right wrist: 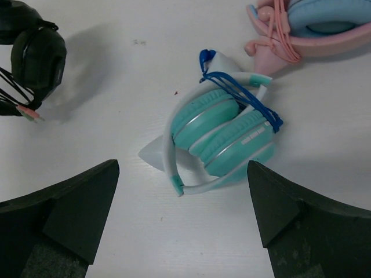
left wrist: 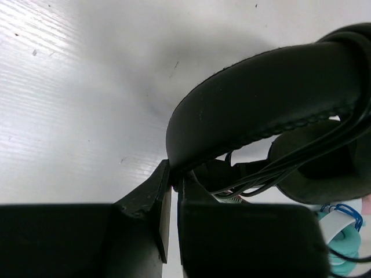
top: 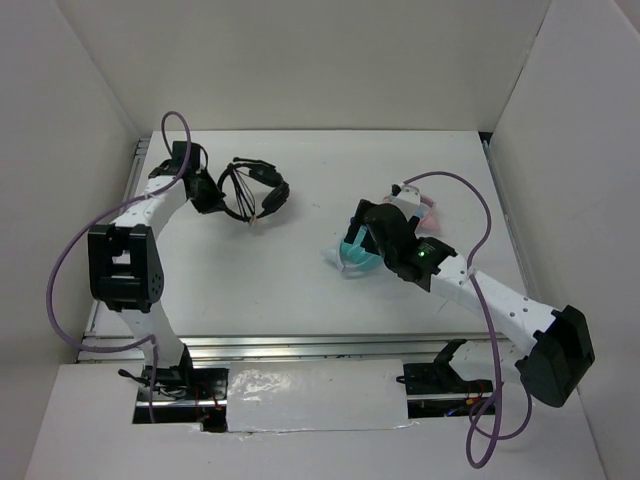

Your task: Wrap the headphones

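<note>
Far left: left gripper (left wrist: pixel 173 182) pinches padded, curved black headphones (left wrist: pixel 261 98); right gripper (right wrist: pixel 182 168) spread.

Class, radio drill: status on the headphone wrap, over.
Left gripper shut on headband of black headphones. Right gripper open over teal headphones. Cable looped at earcup, plug loose. Nothing blocking.

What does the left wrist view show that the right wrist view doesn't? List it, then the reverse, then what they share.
Left wrist only: the left claw, shut on the padded headband of the black over-ear headphones. Right wrist only: the open right claw. Both: the black headphones with their thin black cable, the teal padded headphones, the pink-and-blue plastic headphones, and the white table.
</note>
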### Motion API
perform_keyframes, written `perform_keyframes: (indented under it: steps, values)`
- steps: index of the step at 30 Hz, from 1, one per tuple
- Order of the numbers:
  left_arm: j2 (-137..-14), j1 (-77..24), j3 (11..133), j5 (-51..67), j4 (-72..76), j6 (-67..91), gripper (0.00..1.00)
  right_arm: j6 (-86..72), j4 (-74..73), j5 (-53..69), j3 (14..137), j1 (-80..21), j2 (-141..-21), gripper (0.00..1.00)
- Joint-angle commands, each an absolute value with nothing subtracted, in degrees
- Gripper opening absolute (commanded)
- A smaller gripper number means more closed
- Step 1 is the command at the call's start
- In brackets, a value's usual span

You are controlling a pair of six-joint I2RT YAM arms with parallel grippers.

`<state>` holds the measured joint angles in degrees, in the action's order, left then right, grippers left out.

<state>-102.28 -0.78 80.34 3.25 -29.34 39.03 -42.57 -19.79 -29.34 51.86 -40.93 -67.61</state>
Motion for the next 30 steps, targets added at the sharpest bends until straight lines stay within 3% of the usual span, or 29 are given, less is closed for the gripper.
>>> perform_keyframes:
  steps: [1, 17, 21, 26, 30]
  values:
    - [-104.15, 1.48, 83.76, 8.95, -28.04, 38.41, 0.0, -46.14, -26.72, -30.23, 55.19, -39.82, -66.01, 1.0]
    - [-122.33, 5.89, 99.66, 16.61, -36.38, 35.25, 0.0, -44.3, -25.49, -26.28, 55.81, -37.44, -69.08, 1.0]
    - [-124.71, 6.59, 101.51, 17.75, -36.92, 35.33, 0.16, -44.03, -26.45, -25.32, 57.21, -37.0, -71.01, 1.0]
    - [-126.82, 7.21, 103.18, 17.84, -37.35, 35.42, 0.22, -43.86, -26.9, -25.22, 57.66, -36.83, -71.11, 1.0]
    - [-126.91, 7.29, 103.97, 18.02, -37.44, 34.81, 0.44, -43.86, -26.63, -25.14, 57.48, -36.74, -70.58, 1.0]
